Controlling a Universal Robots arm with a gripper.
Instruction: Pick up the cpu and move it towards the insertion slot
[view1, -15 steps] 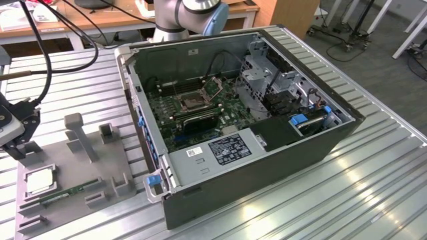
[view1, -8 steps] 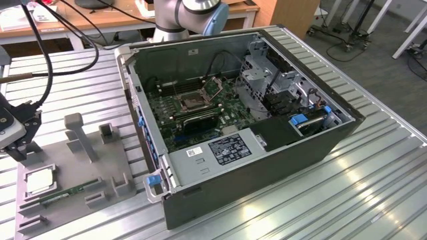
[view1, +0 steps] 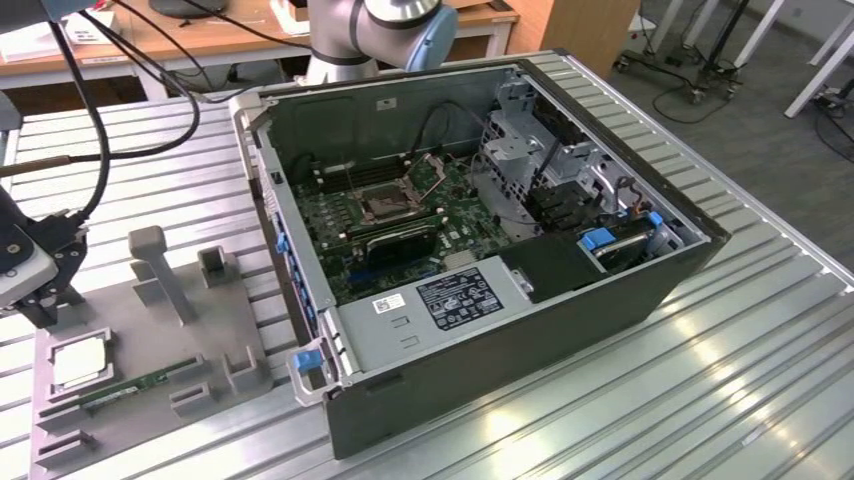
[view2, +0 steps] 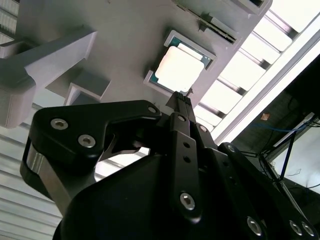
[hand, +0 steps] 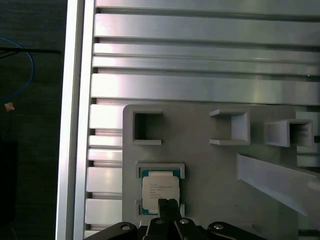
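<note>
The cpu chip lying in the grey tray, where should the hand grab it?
Probably by two opposite edges, coming from straight above. The cpu lies flat in a pocket of the grey tray, top face up, and the pocket's raised lips leave two sides bare.

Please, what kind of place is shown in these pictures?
Probably a robotics lab or test workshop. An open computer case rests on a table of aluminium slats, a grey fixture plate beside it holds a cpu, and wooden desks stand behind.
</note>
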